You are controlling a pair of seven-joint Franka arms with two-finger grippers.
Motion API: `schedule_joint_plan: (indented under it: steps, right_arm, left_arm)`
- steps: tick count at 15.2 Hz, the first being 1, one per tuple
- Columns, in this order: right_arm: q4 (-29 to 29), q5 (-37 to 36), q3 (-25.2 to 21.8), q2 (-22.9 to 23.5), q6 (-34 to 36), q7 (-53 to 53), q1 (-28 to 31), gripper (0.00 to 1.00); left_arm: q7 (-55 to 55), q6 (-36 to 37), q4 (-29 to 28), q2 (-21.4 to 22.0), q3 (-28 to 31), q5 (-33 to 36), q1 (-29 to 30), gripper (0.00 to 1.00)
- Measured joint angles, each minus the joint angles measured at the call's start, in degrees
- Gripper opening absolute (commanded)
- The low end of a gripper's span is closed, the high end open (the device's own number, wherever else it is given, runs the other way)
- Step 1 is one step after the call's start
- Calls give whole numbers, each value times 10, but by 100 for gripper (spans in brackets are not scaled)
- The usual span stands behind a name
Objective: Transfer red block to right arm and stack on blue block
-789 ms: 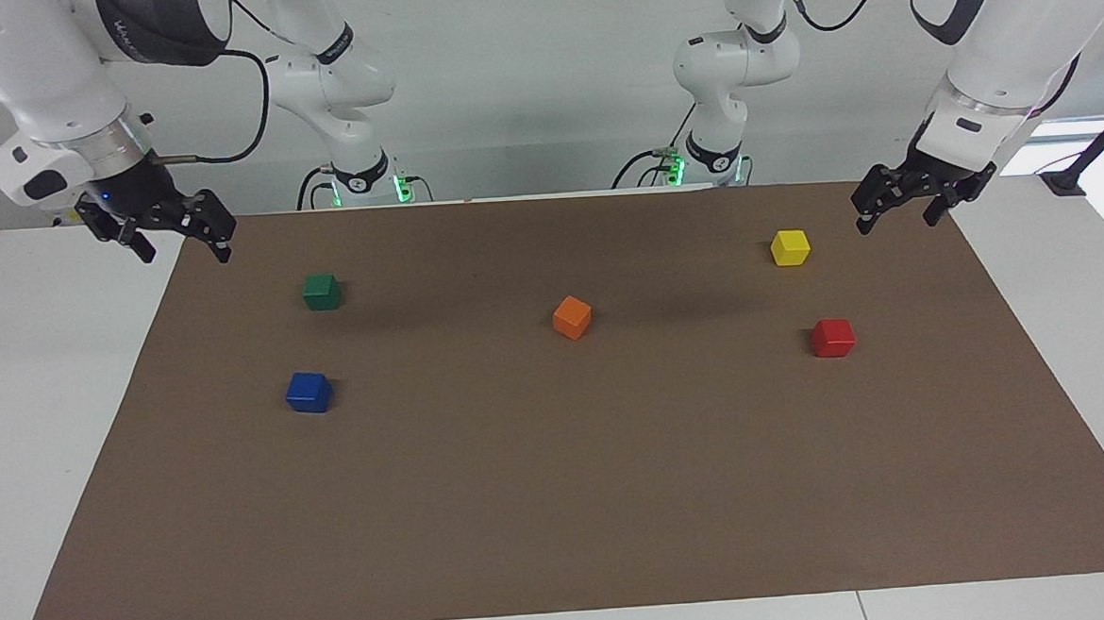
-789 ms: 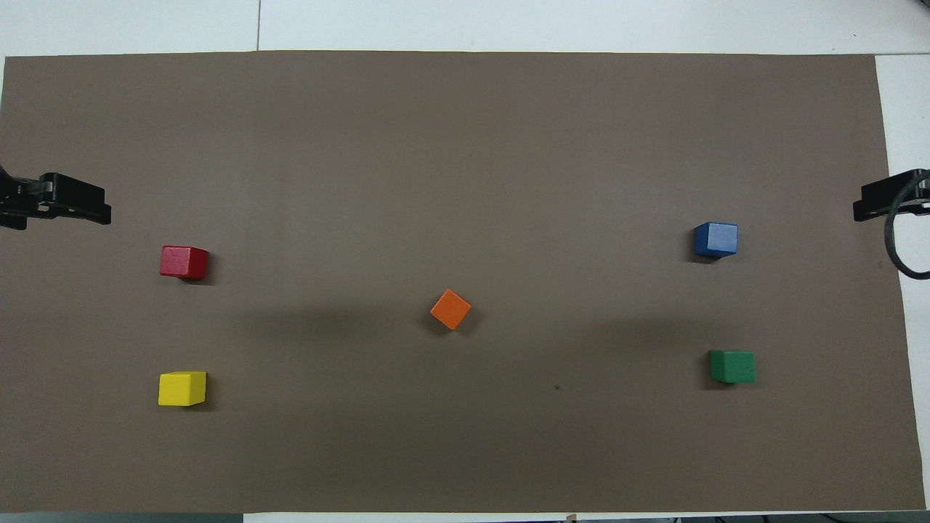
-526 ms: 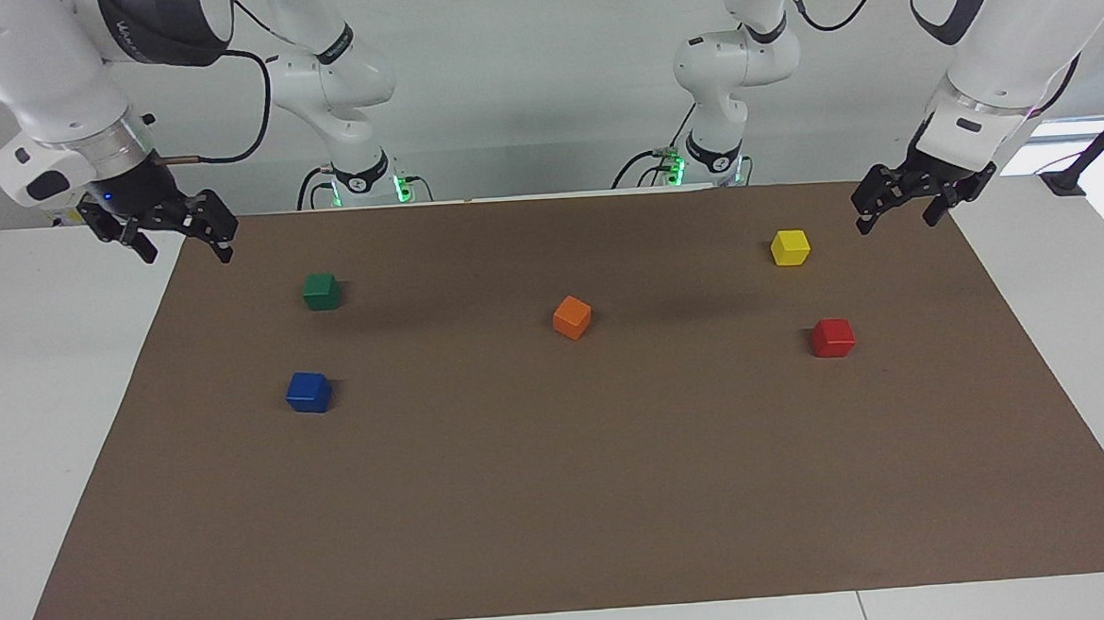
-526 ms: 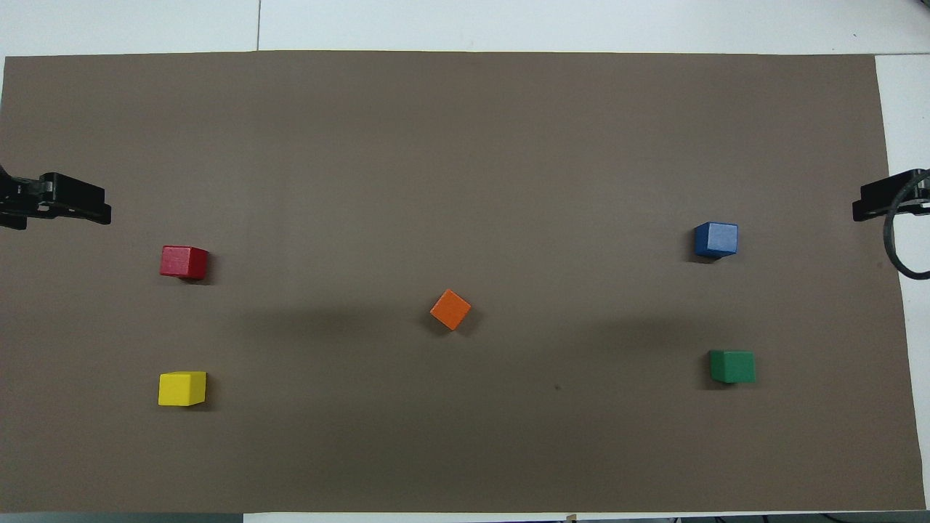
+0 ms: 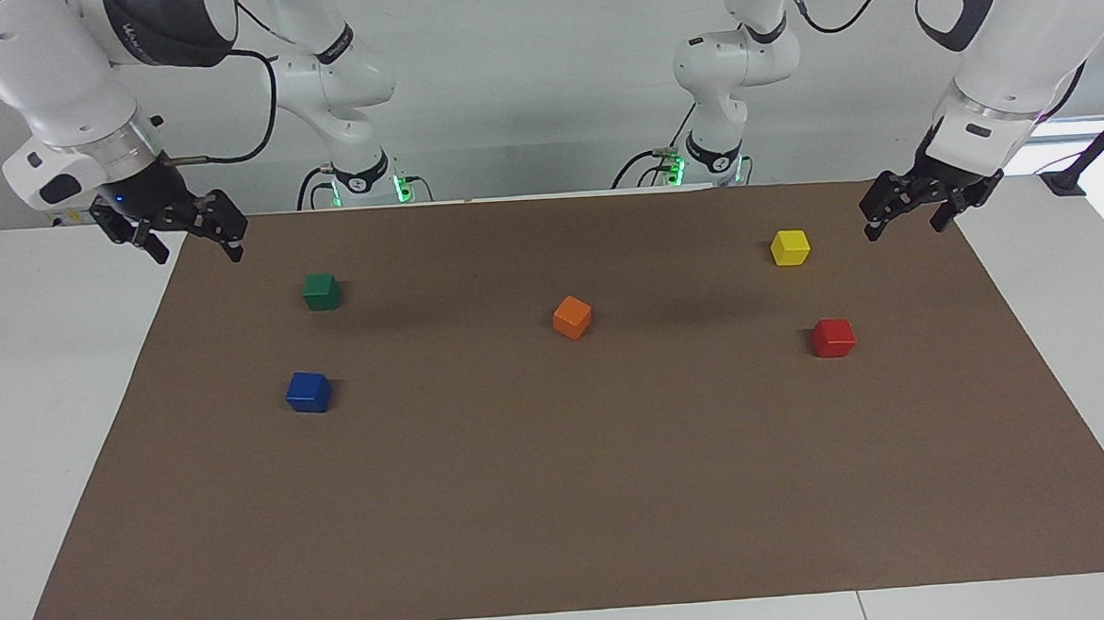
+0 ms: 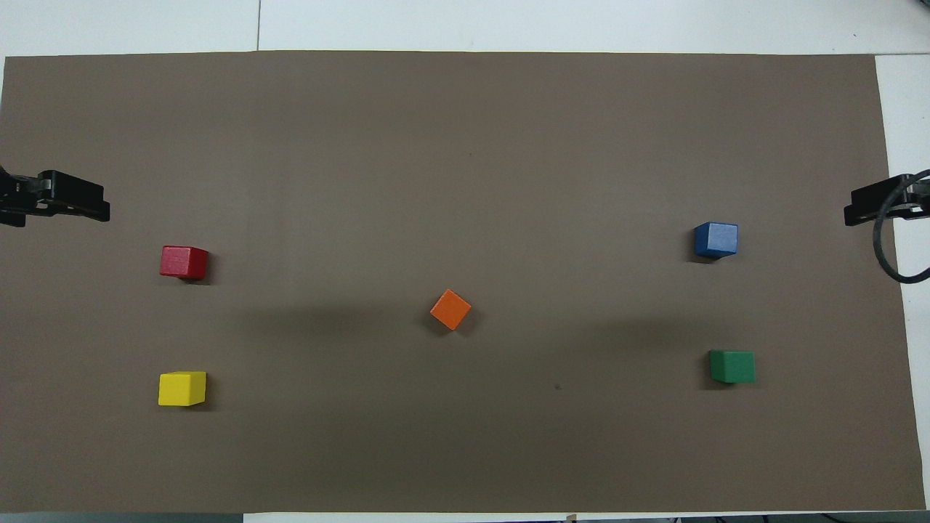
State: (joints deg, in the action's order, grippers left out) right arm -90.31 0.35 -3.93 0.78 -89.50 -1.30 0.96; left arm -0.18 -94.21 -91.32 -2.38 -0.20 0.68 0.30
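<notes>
Left gripper (image 5: 920,208): raised over the brown mat's edge at the left arm's end of the tabletop, fingers spread wide, holding nothing.
Right gripper (image 5: 184,237): raised over the mat's edge at the right arm's end, fingers also spread wide and empty.
Red block (image 5: 833,338): flat on the mat at the left arm's end, well apart from the left gripper and farther from the robots than the yellow block (image 5: 791,247).
Blue block (image 5: 309,392): flat on the mat at the right arm's end, nothing on top of it, well apart from the right gripper, farther from the robots than the green block (image 5: 321,291).
Orange block (image 5: 572,316): near the middle of the mat, turned at an angle to the others, between the two pairs.
Surface: brown mat (image 5: 562,498) covering most of a white tabletop (image 5: 36,375), which shows bare at both ends.
Room: plain pale wall at the robots' end; green lights glow at both arm bases; black cables hang along the arms.
</notes>
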Motion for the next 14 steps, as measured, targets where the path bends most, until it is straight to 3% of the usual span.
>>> schedule_joint_plan:
  steps: [9,14]
  right_arm:
    - [-2,5,0,-1,0,0,0,100]
    - [-6,5,0,-2,0,0,0,100]
  left_arm:
    - [90,-172,-139,-19,18,1,29,100]
    - [100,-204,-174,-37,15,1,30,100]
